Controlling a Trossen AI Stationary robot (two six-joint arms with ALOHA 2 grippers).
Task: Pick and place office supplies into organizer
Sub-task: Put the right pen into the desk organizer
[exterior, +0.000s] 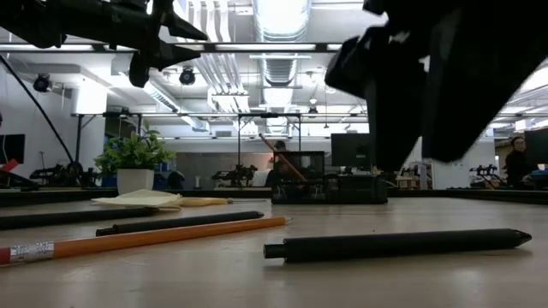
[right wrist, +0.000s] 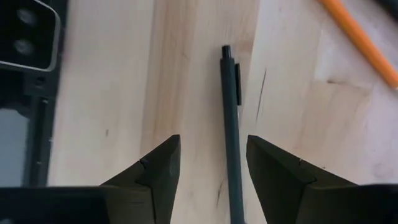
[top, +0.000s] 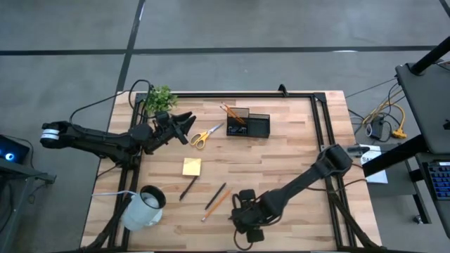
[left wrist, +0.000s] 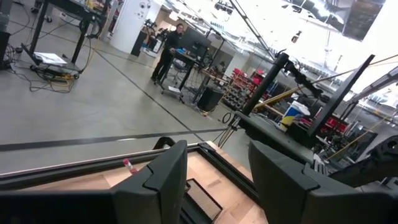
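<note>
Surface (top: 281, 161): a pale wooden top with a black frame is carrying everything here.
Right arm: it is reaching in from the right edge toward the near edge.
Right end effector (right wrist: 208, 163): it is hovering low over a dark pen (right wrist: 231, 124) near the middle of the near edge, fingers standing apart on either side of the pen, gripping nothing.
Left arm: it is waiting raised near the far left corner.
Left end effector (top: 184, 126): it is hanging open and empty, just beside the scissors.
Mug (top: 144, 207): white, it is lying on its side near the near left corner.
Organizer (top: 247, 124): black, it is sitting by the middle of the far edge, with orange pencils (top: 230, 112) leaning in its left compartment.
Plant (top: 159, 98): it is standing at the far left corner.
Scissors (top: 204, 135): yellow-handled, they are lying between the left end effector and the organizer.
Sticky-note pad (top: 191, 166): yellow, it is lying left of centre.
Loose pens and pencil (top: 215, 197): they are lying between the pad and the right end effector.
</note>
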